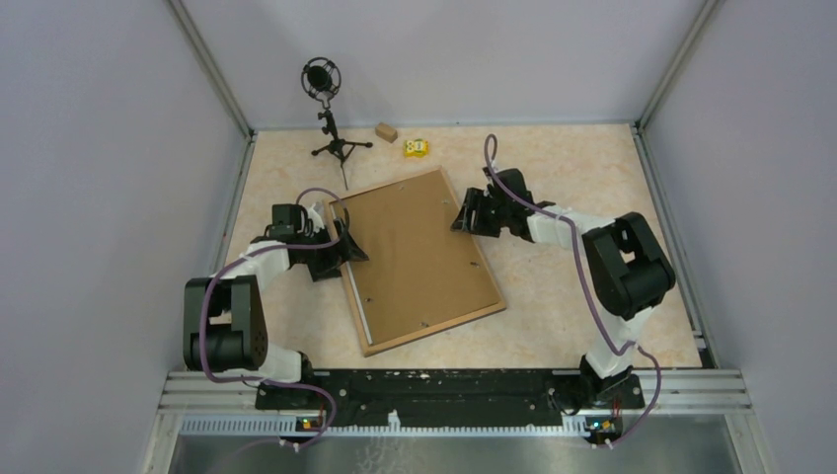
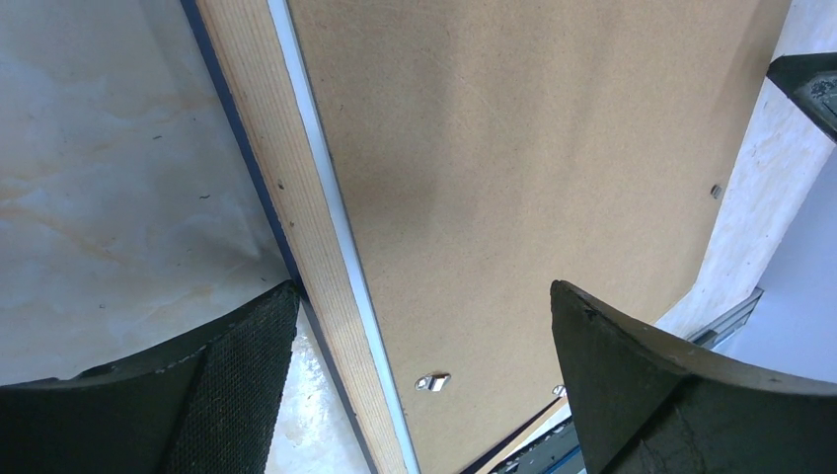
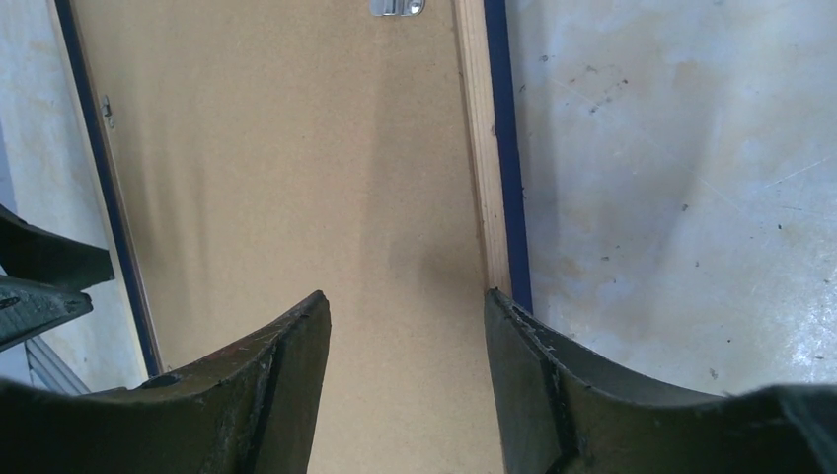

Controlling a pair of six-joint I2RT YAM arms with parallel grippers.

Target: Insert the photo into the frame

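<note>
Frame (image 2: 291, 197) lies face down and angled on the desk (image 1: 592, 168), wood side up, with the backing board (image 1: 419, 252) sitting inside it. Photo isn't visible anywhere, probably under the board, can't confirm. A thin white strip (image 2: 333, 197) shows between the left rim and the board, unclear what it is. Left fingers (image 2: 227, 395) are spread wide astride the left rim, one over the desk and one over the board, clamping nothing. Right fingers (image 3: 266, 395) are also apart but narrower, one over the board and the other about at the right rim, nothing pinched. My read: the arms flank the frame to steady it while the board seats square. A small metal tab (image 2: 432, 381) on the board likely gets dealt with next.
</note>
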